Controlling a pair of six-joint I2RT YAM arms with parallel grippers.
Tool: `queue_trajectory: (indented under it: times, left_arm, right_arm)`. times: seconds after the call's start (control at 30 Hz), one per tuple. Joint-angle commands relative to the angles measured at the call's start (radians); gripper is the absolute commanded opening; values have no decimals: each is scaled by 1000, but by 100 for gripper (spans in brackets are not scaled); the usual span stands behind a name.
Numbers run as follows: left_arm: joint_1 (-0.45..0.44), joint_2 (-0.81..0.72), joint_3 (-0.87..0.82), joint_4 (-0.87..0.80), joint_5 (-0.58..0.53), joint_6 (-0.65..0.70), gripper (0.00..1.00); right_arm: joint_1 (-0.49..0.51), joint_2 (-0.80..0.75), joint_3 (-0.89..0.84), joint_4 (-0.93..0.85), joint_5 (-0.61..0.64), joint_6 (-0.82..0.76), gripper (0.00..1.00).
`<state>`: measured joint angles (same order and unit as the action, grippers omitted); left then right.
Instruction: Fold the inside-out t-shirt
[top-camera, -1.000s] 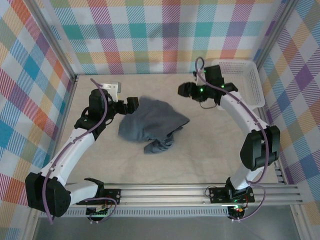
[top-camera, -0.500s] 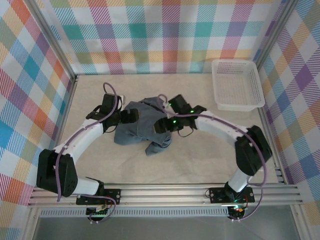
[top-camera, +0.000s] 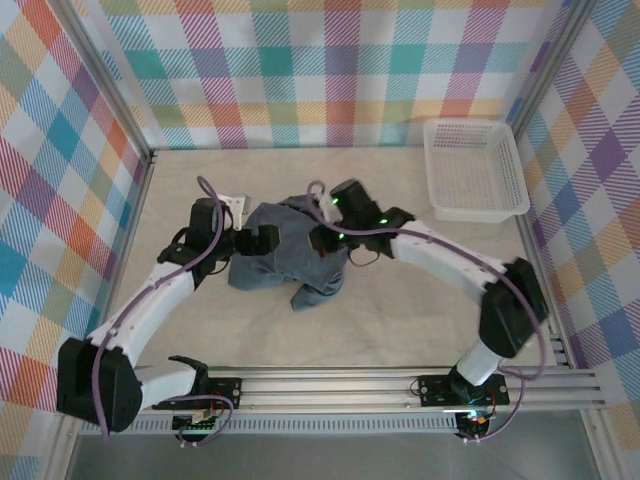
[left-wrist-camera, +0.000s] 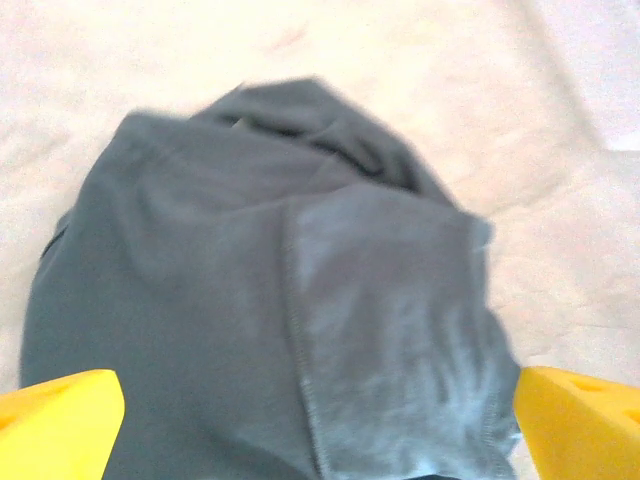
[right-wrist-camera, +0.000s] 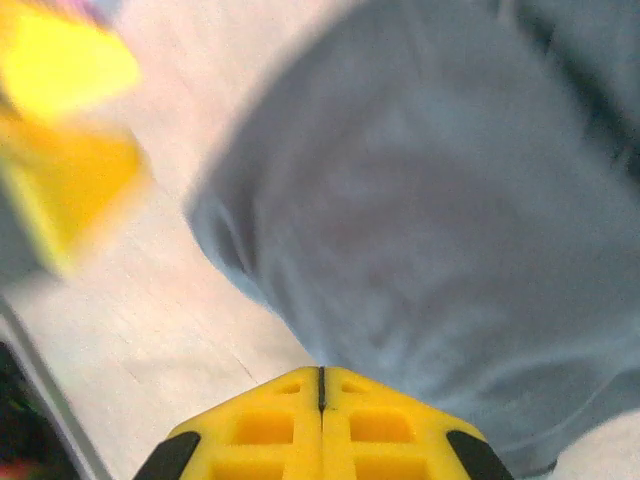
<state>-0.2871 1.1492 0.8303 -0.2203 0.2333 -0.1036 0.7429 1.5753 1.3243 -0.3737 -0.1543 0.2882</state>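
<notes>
Currently, the inside-out t-shirt (top-camera: 287, 265) is being seen as a crumpled slate-grey heap on the beige table (top-camera: 420, 300). It is lying left of centre and well apart from the white mesh basket (top-camera: 470, 180) at the far right corner. The heap is being flanked by both arms. The left gripper (top-camera: 262, 240) is being held at its left edge and the right gripper (top-camera: 322, 240) over its upper right part, with cloth between the two.

From the left wrist, the t-shirt (left-wrist-camera: 250, 300) is being shown spread below the camera, with a stitched hem running down across it and a paler fold on the right. The left gripper (left-wrist-camera: 320, 430) is being held fully released, its yellow fingers (left-wrist-camera: 60, 425) standing wide at the two lower corners of the view with fabric between them. Nothing is being grasped; whether the tips are touching the cloth cannot be told.

From the right wrist, the right gripper (right-wrist-camera: 320, 400) is being held clenched, its two yellow fingers (right-wrist-camera: 260, 430) pressed together along a thin dark seam. The t-shirt (right-wrist-camera: 440, 230) is being shown blurred just beyond the tips, over the pale table surface. Whether any cloth is being pinched there cannot be told.
</notes>
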Motion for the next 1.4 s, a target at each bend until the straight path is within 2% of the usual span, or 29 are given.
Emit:
queue_trajectory:
  times: [0.0,0.07,0.1,0.13,0.17,0.23,0.43,0.53,0.6,0.63,0.73,0.77,0.9,1.03,1.13,1.2,1.23,1.27,1.3,1.37]
  left_arm:
    - [-18,-51,-57,129,105,96,100]
    - [-30,-39,-64,115,108,113,100]
    - [-37,-27,-60,100,97,115,100]
    - [-44,-15,-53,79,74,115,100]
    - [-47,-7,-48,64,50,109,100]
    - [-47,-13,-49,57,-5,94,100]
    - [-47,-111,-101,92,-209,73,100]
    - [-47,-138,-112,80,-298,71,100]
    - [-47,-149,-114,68,-320,71,100]
    - [-47,-153,-115,63,-322,73,100]
    - [-47,-164,-121,50,-322,72,100]
    - [-47,-172,-125,49,-322,74,100]
    - [-47,-208,-148,64,-266,92,100]
    - [-47,-239,-197,176,-37,123,100]
    - [-48,-197,-191,199,56,103,100]
    - [-52,-163,-168,154,39,74,100]
    - [-52,-151,-152,111,8,59,100]
    - [-52,-149,-143,71,-27,50,100]
    - [-52,-158,-146,56,-52,47,100]
    - [-52,-203,-176,63,-120,27,100]
  right_arm:
    - [-42,-104,9,109,22,54,0]
    - [-45,-135,-19,144,68,-14,0]
    - [-45,-129,-27,143,68,-53,7]
    - [-44,-109,-34,121,58,-94,28]
    - [-41,-80,-39,93,42,-128,44]
    - [-23,-20,-52,36,13,-183,55]
    - [111,135,-109,27,-10,-330,64]
    - [162,236,-84,20,44,-351,65]
    - [186,300,-51,6,127,-360,61]
    - [197,327,-30,-4,182,-359,53]
    - [212,332,3,1,291,-346,5]
    - [213,302,-7,20,305,-337,0]
    - [201,112,-58,101,306,-300,0]
    - [124,-61,-72,164,256,-222,0]
    - [85,-65,-80,168,268,-249,0]
    - [85,-17,-46,89,232,-290,1]
    - [85,11,-32,42,181,-304,15]
    - [89,41,-25,12,137,-305,36]
    - [95,62,-28,-4,111,-302,48]
    - [116,99,-61,7,108,-298,56]
